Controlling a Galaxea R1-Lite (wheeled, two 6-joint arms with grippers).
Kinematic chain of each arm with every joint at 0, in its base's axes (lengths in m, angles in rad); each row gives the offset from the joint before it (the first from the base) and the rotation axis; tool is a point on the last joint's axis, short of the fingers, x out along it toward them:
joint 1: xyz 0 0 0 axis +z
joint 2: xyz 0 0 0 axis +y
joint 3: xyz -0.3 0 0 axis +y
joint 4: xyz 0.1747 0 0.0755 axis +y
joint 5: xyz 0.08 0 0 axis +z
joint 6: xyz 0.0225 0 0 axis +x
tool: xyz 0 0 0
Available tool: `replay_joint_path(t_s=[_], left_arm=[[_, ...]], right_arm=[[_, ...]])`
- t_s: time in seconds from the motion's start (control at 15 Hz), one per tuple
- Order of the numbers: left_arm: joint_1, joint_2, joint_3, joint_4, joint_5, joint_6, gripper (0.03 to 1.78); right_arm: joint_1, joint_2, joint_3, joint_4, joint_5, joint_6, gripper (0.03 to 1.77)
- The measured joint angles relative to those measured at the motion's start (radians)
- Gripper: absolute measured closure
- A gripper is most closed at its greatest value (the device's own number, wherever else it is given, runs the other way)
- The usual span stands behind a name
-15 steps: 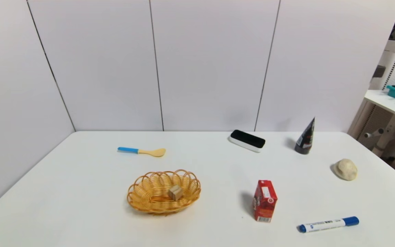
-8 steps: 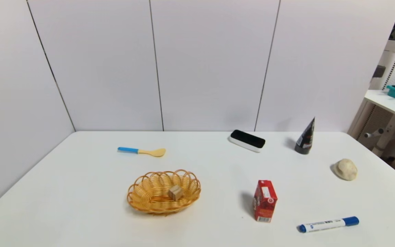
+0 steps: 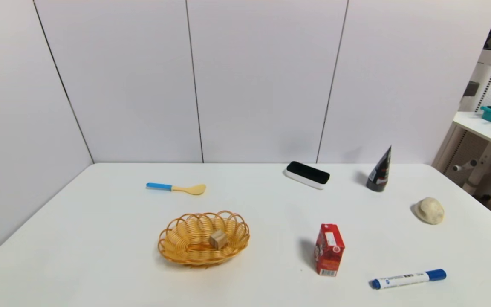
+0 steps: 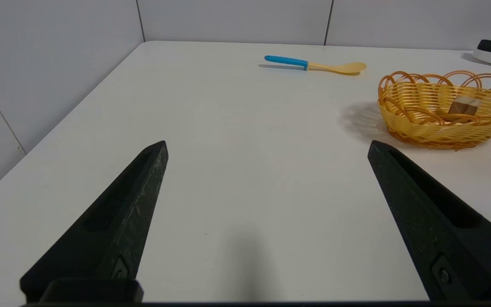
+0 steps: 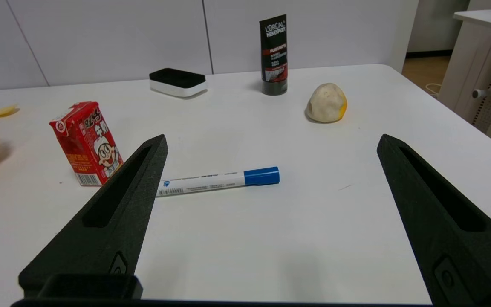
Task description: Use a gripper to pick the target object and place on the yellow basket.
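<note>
Evidently both grippers are empty: the left gripper (image 4: 267, 147) has its two black fingers spread wide apart, with only bare tabletop between them, and it touches nothing. It is at the near left of the table (image 3: 100, 256), outside the head view. The right gripper (image 5: 273, 140), at the near right and likewise outside the head view, also has its fingers wide open and grips nothing. The small wooden cube (image 3: 218, 239) sits inside the yellow basket (image 3: 186, 256), in its right half, apart from both grippers. One edge of the cube is turned toward the near side, so its faces are angled to the table's near edge; being about as long as it is wide, it has no clear long axis. The basket stands upright, left of the middle, and its oval runs left to right, the right end slightly farther off. Beyond it, at the far left, lies a spatula (image 3: 186, 189), blue handle to the left. To the basket's right, well apart, stands a red drink carton (image 3: 329, 251), and nearer and farther right lies a marker (image 3: 407, 279). A black-and-white eraser (image 3: 307, 175) rests at the far side, right of the middle. Farther right are an upright black tube (image 3: 379, 172) and, nearer, a beige lump (image 3: 430, 210).
</note>
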State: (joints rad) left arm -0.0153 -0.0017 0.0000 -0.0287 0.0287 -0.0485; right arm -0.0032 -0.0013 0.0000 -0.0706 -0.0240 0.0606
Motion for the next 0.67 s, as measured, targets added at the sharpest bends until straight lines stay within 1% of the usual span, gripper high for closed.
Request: replay_joint_path(t_s=[0.2,0.33,0.47,0.67], left_arm=[[0.000,0.000,0.000,0.000,0.000,0.000,0.12],[0.000,0.000,0.000,0.000,0.000,0.000,0.12],[0.000,0.000,0.000,0.000,0.000,0.000,0.12],[0.000,0.000,0.000,0.000,0.000,0.000,0.12]], right_arm=[[0.000,0.000,0.000,0.000,0.000,0.002,0.10],[0.000,0.000,0.000,0.000,0.000,0.001,0.43],[0.000,0.000,0.000,0.001,0.000,0.000,0.73],[0.000,0.000,0.000,0.001,0.000,0.001,1.05]])
